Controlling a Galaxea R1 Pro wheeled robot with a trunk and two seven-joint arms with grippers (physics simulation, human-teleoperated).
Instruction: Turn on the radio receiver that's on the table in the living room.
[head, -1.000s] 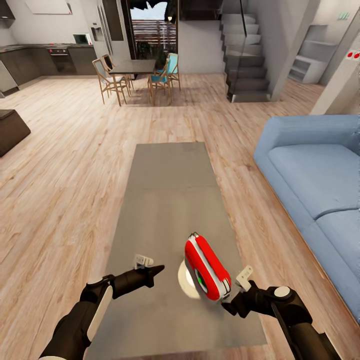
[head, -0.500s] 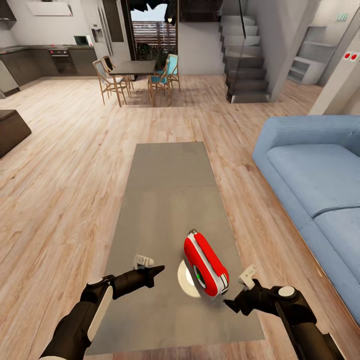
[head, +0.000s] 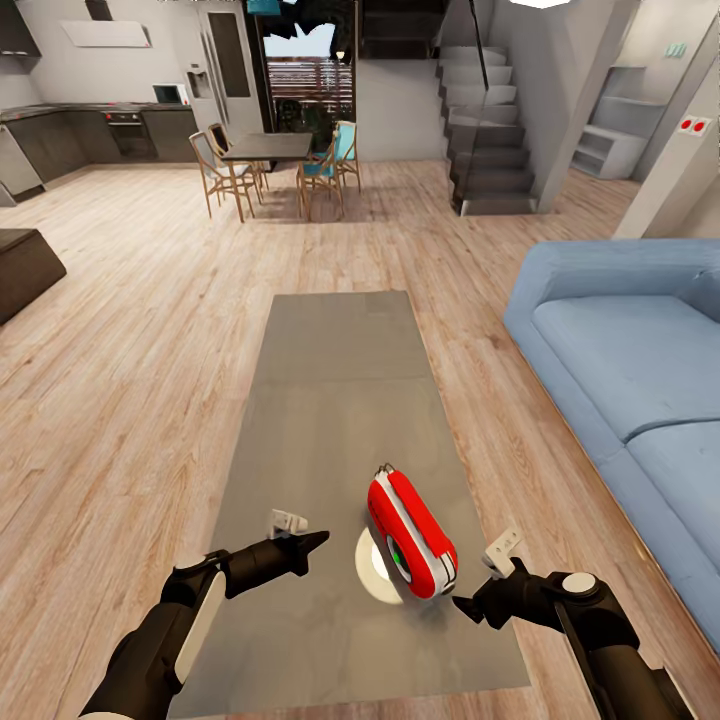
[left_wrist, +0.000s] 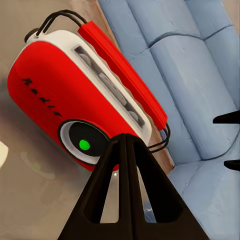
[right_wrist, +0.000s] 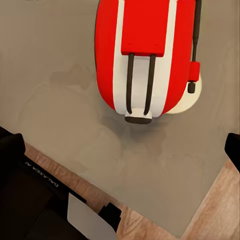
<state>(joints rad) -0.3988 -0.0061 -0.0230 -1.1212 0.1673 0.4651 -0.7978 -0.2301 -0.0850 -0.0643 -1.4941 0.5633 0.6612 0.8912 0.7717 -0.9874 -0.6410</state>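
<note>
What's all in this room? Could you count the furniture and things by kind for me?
Radio receiver: 1
Coffee table: 1
Blue sofa: 1
Dining table: 1
Dining chairs I can make out, such as: 4
Staircase: 1
Robot grippers, left and right: 2
Total: 11

Bright even render light, sharp throughout; faint soft shadow on table (head: 340, 400) beside radio (head: 412, 535), round glare there too.

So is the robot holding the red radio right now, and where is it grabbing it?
No, nothing is held. The radio receiver sits on the table between the left gripper and right gripper, untouched.
</note>
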